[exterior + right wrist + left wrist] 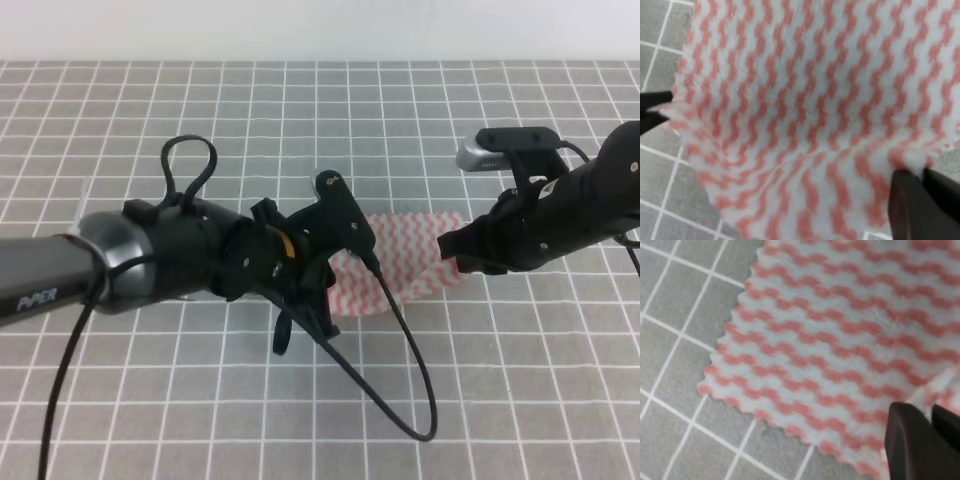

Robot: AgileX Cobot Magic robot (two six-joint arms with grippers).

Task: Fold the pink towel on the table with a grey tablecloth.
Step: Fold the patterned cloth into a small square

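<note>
The pink towel (405, 258), with pink-and-white zigzag stripes, lies on the table with a grey tablecloth (300, 110) between my two arms. My left gripper (332, 288) is at the towel's left edge. In the left wrist view its fingers (912, 440) are closed on a lifted bit of the towel (840, 350). My right gripper (450, 250) is at the towel's right edge. In the right wrist view its fingers (912, 202) pinch the towel (800, 100), which rises in a fold. Both arms hide part of the towel in the high view.
A black cable (415, 370) loops from the left arm down over the cloth in front. A dark fingertip (650, 112) shows at the towel's left edge in the right wrist view. Gridded grey cloth (670, 315) surrounds the towel.
</note>
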